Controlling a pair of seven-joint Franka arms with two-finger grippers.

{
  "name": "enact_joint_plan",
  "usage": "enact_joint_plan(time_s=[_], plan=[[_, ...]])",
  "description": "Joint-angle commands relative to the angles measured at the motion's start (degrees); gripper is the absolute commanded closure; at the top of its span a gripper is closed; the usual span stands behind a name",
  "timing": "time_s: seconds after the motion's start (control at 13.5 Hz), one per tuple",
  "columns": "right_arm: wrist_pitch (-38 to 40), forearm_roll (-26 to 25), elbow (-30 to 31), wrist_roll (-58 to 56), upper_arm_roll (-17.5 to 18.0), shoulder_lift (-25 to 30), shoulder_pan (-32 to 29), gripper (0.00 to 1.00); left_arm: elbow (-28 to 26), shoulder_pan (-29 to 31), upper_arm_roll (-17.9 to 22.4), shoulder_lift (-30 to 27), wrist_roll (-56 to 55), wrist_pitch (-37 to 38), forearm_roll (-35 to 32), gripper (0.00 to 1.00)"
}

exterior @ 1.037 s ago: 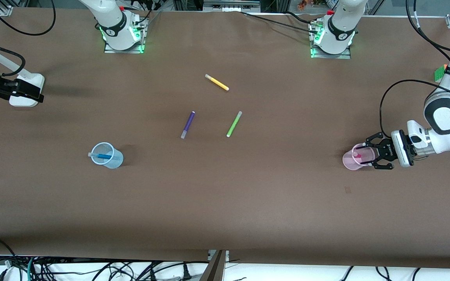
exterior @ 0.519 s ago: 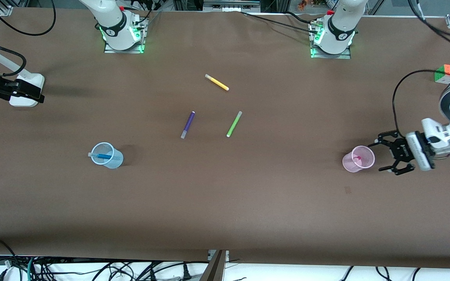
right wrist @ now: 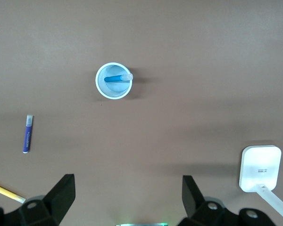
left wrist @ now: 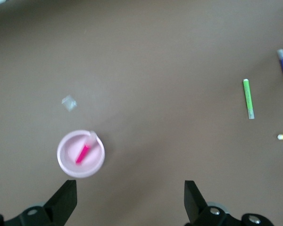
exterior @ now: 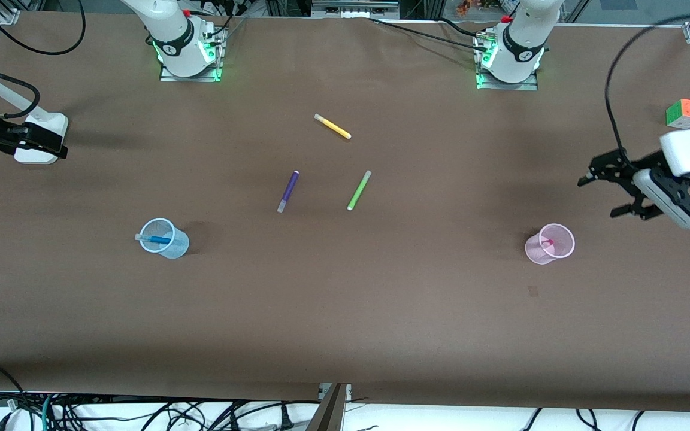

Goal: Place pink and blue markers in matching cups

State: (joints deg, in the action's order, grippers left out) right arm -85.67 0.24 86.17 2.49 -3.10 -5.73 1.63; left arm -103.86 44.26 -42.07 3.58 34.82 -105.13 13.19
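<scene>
The pale pink cup point(exterior: 533, 251) stands toward the left arm's end of the table with the magenta marker point(exterior: 548, 242) leaning inside it. They also show in the left wrist view as the cup point(left wrist: 66, 165) and the marker point(left wrist: 83, 152). The pale blue cup point(exterior: 178, 245) stands toward the right arm's end and holds the blue marker point(exterior: 154, 240); the right wrist view shows that cup point(right wrist: 108, 92) and marker point(right wrist: 117, 78) from above. My left gripper point(exterior: 600, 196) is open and empty, raised beside the pink cup, apart from it. My right gripper point(right wrist: 127, 197) is open and empty, high over the table.
A purple pen point(exterior: 288, 191), a lime-green pen point(exterior: 359, 190) and a yellow pen point(exterior: 333, 126) lie loose mid-table. A colour cube point(exterior: 684, 113) sits at the left arm's end. A white block point(exterior: 39, 139) with a white bar sits at the right arm's end.
My left gripper has drawn back from the pink cup's rim and risen toward the left arm's end, uncovering the colour cube. The magenta marker stays in the cup. The right arm has not moved.
</scene>
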Motion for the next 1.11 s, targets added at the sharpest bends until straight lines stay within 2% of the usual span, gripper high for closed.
enact_joint_plan(time_s=[0.0,0.15,0.3,1.04], plan=[[0.1,-0.7,-0.9,0.0,0.2,-0.3,-0.5,0.00,5.0,0.2,-2.4,-3.4,-14.7,8.7,-5.0,0.00],[0.1,-0.7,-0.9,-0.4,0.2,-0.4,-0.5,0.00,10.1,0.2,-5.2,-3.1,-26.0,14.2,-10.5,0.00],[0.0,-0.7,-0.9,-0.4,0.2,-0.4,-0.5,0.00,11.0,0.2,-7.5,-3.2,-31.3,16.4,-12.2,0.00],[0.1,-0.8,-0.9,-0.4,0.2,-0.3,-0.6,0.00,11.4,-0.6,-7.6,-3.1,-31.0,16.6,-12.2,0.00]])
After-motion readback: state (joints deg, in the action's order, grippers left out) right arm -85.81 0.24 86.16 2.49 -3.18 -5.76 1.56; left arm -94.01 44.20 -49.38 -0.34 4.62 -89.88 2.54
